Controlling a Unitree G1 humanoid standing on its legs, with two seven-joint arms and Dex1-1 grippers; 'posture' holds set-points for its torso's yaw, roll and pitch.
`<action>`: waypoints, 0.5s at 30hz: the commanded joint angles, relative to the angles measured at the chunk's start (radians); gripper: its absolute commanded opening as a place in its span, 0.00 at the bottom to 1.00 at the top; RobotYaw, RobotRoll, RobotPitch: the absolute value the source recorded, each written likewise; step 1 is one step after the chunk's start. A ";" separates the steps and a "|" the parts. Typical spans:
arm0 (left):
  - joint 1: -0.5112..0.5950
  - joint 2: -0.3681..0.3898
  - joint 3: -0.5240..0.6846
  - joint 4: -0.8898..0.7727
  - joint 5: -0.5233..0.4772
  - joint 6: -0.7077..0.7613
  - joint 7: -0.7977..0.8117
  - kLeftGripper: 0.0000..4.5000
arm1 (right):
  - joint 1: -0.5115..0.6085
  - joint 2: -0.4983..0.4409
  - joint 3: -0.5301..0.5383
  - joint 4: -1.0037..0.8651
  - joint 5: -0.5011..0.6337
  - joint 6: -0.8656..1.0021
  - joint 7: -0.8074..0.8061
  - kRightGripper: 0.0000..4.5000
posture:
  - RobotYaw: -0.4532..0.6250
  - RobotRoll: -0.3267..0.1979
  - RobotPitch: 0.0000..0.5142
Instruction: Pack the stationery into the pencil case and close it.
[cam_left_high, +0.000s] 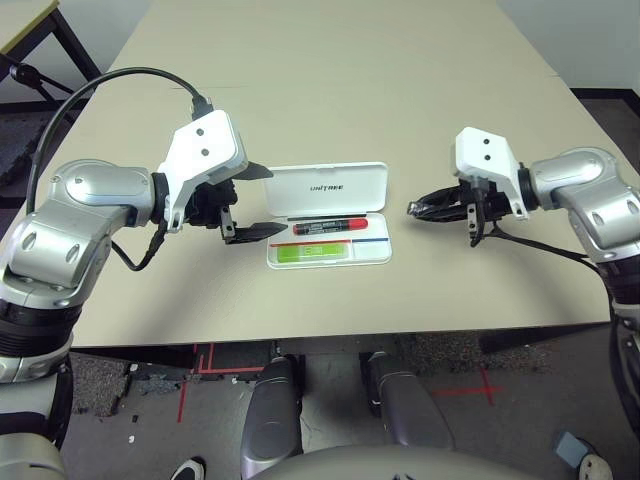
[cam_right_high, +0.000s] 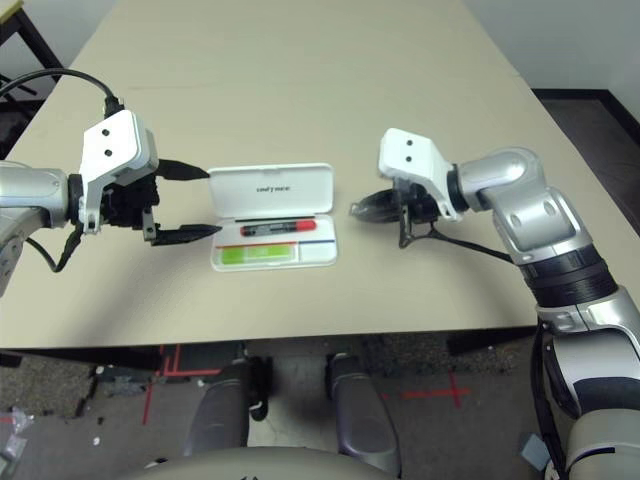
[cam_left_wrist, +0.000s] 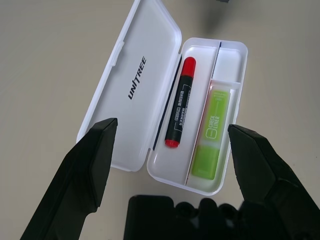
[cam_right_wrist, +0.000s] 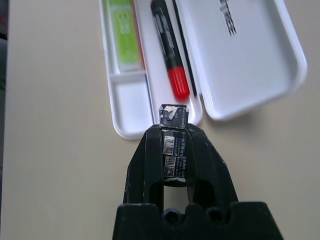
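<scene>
White pencil case (cam_left_wrist: 197, 115) open on the tabletop (cam_left_high: 330, 110), black marker (cam_left_wrist: 181, 102) and green bar (cam_left_wrist: 211, 132) in separate compartments, left hand (cam_left_wrist: 172, 125) spread wide beside it, right hand (cam_right_wrist: 174, 150) clenched on a small dark labelled piece (cam_right_wrist: 174, 145)

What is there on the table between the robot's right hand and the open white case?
Nothing but bare tabletop: the right eye view shows a short stretch of it between the right gripper and the case.
</scene>
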 joint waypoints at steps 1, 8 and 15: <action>0.007 0.001 -0.019 -0.003 0.000 0.004 -0.001 1.00 | -0.008 0.023 0.033 -0.031 -0.011 -0.011 0.012 0.07 | 0.33 0.62 0.33; 0.022 0.003 -0.015 -0.018 -0.001 0.010 0.006 1.00 | 0.020 0.076 0.075 -0.043 -0.043 -0.035 -0.008 0.07 | 0.34 0.62 0.34; 0.026 0.004 -0.015 -0.025 0.000 0.018 0.013 1.00 | 0.032 0.107 0.101 -0.007 -0.086 -0.079 -0.028 0.07 | 0.35 0.62 0.34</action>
